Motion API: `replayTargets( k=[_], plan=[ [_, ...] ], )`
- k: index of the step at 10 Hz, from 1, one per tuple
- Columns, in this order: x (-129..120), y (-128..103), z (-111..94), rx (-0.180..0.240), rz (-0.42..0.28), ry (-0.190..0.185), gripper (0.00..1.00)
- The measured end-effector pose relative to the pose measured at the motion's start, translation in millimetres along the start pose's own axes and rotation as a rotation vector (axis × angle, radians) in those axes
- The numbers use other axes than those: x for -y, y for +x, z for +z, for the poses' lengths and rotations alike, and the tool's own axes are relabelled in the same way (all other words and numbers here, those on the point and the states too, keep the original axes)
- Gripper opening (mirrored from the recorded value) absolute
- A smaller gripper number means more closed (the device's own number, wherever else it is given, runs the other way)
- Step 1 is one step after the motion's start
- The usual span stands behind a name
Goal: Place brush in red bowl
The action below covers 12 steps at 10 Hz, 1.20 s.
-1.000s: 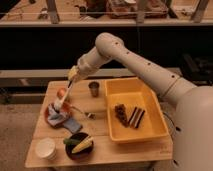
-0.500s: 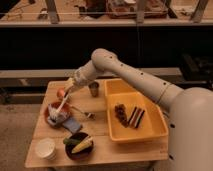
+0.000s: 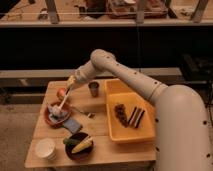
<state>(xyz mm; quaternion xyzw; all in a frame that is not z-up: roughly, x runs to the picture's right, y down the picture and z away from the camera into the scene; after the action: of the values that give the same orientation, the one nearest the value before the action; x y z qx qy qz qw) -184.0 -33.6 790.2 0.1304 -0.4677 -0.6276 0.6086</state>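
Observation:
The red bowl [image 3: 50, 116] sits at the left of the wooden table. The brush [image 3: 65, 100] is a thin white stick, tilted, with its lower end down inside the bowl. My gripper [image 3: 70, 83] is above and to the right of the bowl and is shut on the brush's upper end. The arm reaches in from the right. Something pale lies in the bowl under the brush's lower end, and I cannot tell the head from it.
A large yellow tub [image 3: 150, 131] with dark items fills the table's right side. A dark bowl with corn and a green vegetable [image 3: 80, 145] and a white cup [image 3: 46, 148] stand at the front. A metal cup [image 3: 93, 89], a small spoon [image 3: 83, 112], a blue-grey pad [image 3: 73, 124] and a reddish fruit [image 3: 61, 92] are near the red bowl.
My gripper has come down and leftward with the brush. The brush's lower end went from above the red bowl to inside it.

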Motion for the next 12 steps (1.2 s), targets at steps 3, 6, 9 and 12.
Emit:
replayTargets(
  k=[3, 6, 9, 12],
  plan=[
    [-8.3, 12.8, 12.2, -0.007, 0.02, -0.021, 0.14],
    [-12.1, 6.2, 25.3, -0.008, 0.009, -0.041, 0.25],
    [-14.8, 0.0, 31.7, -0.013, -0.001, -0.064, 0.55],
    [-17.8, -3.2, 33.2, -0.009, -0.007, -0.078, 0.8]
  ],
)
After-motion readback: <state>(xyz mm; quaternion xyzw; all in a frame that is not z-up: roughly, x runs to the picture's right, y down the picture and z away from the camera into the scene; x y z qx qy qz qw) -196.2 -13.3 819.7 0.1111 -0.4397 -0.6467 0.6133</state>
